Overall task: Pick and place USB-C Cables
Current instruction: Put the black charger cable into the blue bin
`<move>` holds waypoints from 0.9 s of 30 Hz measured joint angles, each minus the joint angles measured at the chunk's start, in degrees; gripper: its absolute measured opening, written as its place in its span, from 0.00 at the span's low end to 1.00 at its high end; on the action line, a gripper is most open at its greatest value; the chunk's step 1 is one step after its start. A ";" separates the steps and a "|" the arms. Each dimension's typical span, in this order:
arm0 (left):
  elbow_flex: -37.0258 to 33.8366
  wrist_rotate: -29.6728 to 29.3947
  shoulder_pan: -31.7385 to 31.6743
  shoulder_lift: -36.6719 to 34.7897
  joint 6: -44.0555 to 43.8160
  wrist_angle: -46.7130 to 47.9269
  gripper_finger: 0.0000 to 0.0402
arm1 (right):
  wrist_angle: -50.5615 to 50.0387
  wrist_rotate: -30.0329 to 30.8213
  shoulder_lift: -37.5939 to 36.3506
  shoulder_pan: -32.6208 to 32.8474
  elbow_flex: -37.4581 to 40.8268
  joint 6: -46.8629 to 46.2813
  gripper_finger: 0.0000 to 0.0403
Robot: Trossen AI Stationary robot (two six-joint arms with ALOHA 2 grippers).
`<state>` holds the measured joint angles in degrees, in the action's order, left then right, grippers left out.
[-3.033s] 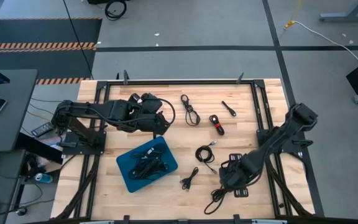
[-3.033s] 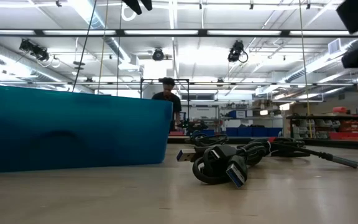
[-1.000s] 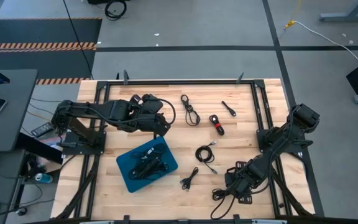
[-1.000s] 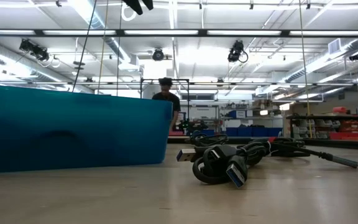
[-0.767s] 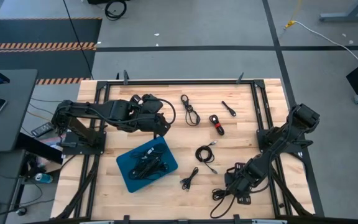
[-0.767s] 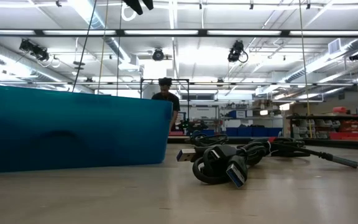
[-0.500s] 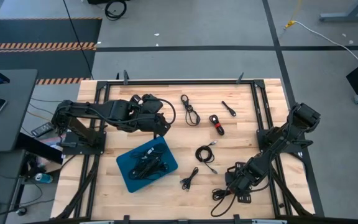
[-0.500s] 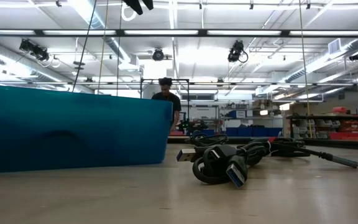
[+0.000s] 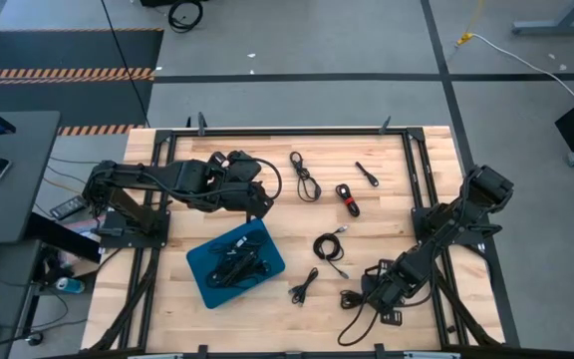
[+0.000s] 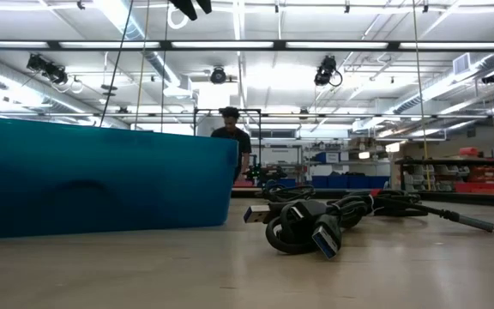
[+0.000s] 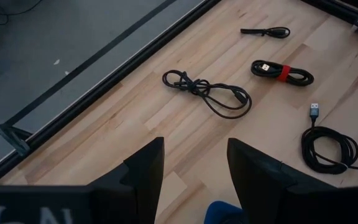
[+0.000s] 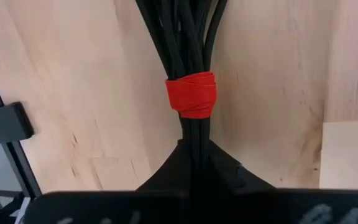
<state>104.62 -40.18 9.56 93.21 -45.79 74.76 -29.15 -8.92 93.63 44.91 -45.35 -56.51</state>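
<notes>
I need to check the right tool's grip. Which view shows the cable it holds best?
The right wrist view: the red-tied cable bundle runs close up into the right tool, shut on it. The high view shows it only small, trailing beside that tool near the table's front edge. The other views miss it.

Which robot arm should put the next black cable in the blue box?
The right. Its gripper is shut on a black cable bundle with a red tie at the table's near right, ready to carry to the blue plastic tray. The left gripper hangs open and empty behind the tray.
</notes>
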 joint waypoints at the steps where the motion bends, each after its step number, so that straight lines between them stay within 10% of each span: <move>1: 0.00 0.00 0.00 0.00 0.01 0.01 0.46 | -0.27 -0.20 0.05 -0.19 -0.25 -0.11 0.05; 16: 0.02 0.00 -0.13 0.02 1.53 0.35 0.46 | -23.67 9.34 -4.43 -9.54 -26.12 15.20 0.05; 27: 0.07 0.13 -0.13 -1.14 1.67 0.66 0.46 | -20.45 8.35 -4.39 -24.03 -31.70 38.00 0.05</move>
<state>104.68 -40.05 9.43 92.07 -44.12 75.42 -49.60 -0.58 89.24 20.88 -77.05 -18.51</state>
